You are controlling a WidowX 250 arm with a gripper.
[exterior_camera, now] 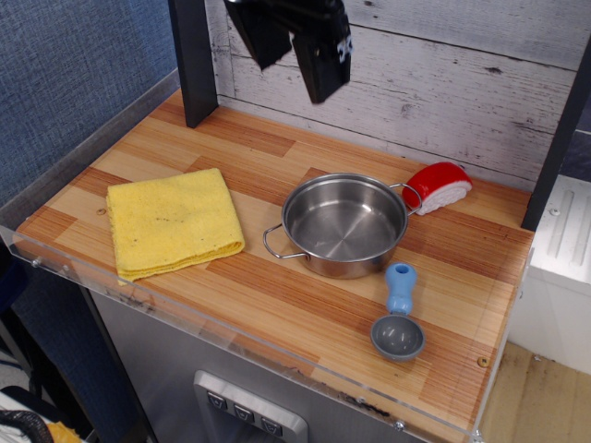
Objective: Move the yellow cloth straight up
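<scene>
The yellow cloth lies folded and flat on the left part of the wooden counter, near the front left edge. My black gripper hangs high over the back of the counter, far above and to the right of the cloth. Its two fingers stand apart with a gap between them, and nothing is held.
A steel pot stands in the middle of the counter, right of the cloth. A red and white sushi-like toy lies behind it. A blue-handled grey scoop lies in front right. A dark post stands at the back left.
</scene>
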